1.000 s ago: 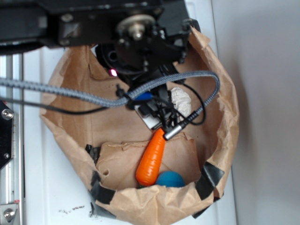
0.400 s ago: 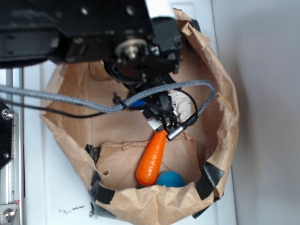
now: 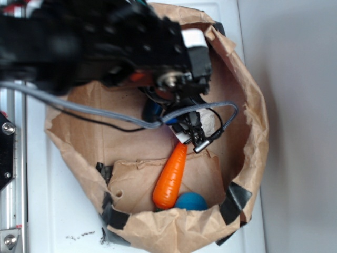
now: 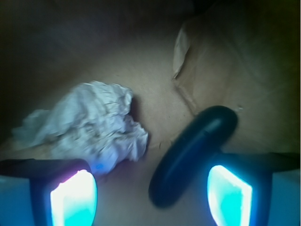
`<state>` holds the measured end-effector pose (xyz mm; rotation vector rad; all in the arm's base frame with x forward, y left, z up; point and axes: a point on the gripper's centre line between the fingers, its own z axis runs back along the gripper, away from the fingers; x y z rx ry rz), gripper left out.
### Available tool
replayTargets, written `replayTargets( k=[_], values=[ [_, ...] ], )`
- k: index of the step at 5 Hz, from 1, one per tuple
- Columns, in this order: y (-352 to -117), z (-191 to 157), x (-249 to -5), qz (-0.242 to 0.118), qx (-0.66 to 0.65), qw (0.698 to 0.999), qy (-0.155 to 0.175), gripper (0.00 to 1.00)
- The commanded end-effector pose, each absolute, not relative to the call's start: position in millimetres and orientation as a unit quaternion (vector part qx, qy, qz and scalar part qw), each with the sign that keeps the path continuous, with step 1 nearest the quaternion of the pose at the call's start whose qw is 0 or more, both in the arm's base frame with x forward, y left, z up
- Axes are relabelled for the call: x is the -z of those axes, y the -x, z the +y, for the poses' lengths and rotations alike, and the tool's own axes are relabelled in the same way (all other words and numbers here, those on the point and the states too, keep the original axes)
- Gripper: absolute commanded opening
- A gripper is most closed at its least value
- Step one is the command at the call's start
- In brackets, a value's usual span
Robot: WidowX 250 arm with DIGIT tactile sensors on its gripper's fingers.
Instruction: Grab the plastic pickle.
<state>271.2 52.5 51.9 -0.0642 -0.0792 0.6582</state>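
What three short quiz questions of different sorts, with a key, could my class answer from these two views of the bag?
1. True or false: the tool is shut on the plastic pickle.
2. In the wrist view, what lies left of the pickle: A) blue ball, B) crumpled white paper, C) spoon?
3. Fill in: in the exterior view, the orange carrot lies inside a brown paper ___.

Key: 1 false, the pads stand apart with the pickle between them; 2 B; 3 bag.

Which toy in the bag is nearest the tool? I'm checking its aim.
The dark pickle, lying between the open tool's fingers beside the crumpled paper. The carrot and blue ball lie farther off.
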Motion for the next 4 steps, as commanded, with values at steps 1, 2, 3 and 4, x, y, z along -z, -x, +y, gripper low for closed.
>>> replayTargets(
  k=[1,2,3,4],
  values=[
    [-295,73,-44,-0.067,-0.332,0.940,0.031,1.00],
    [-293,76,-42,-0.066,-0.339,0.938,0.021,1.00],
    [-283,75,-54,-0.065,-0.338,0.938,0.033,1.00],
    [-273,74,-70,-0.057,-0.335,0.939,0.054,1.00]
  ],
)
